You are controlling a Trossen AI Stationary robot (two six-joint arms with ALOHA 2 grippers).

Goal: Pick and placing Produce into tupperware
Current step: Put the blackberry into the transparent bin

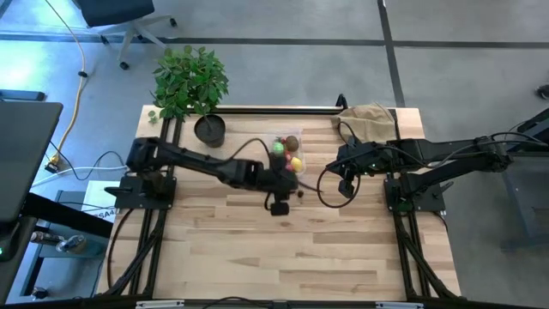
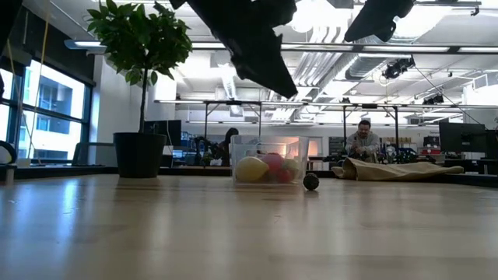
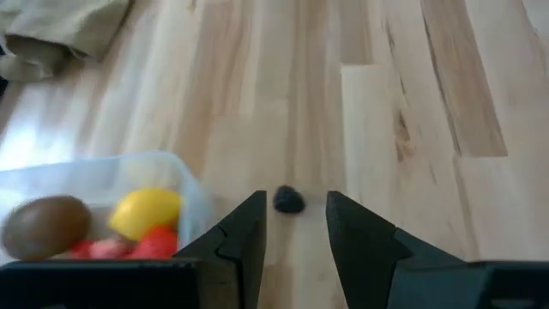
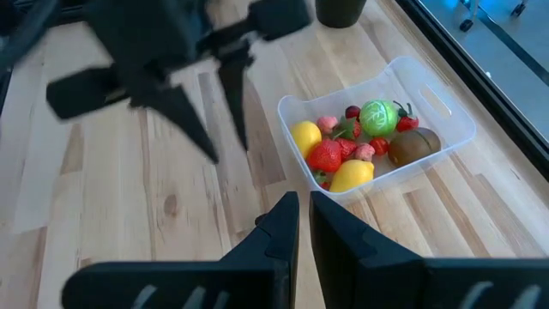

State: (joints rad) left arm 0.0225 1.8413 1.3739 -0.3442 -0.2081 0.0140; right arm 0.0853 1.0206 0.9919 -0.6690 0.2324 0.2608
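Observation:
The clear tupperware stands on the wooden table at centre back and holds produce: two yellow lemons, a green round one, a brown kiwi-like one and red berries. A small dark berry lies on the table just outside the tub's right wall, also seen in the low view. My left gripper hangs open above the table beside the tub, with the dark berry below and ahead of its fingertips and nothing between them. My right gripper is shut and empty, held high to the tub's right.
A leafy potted plant in a black pot stands at the back left. A tan cloth lies at the back right. Bare wood fills the table's near half. A person sits in the room beyond.

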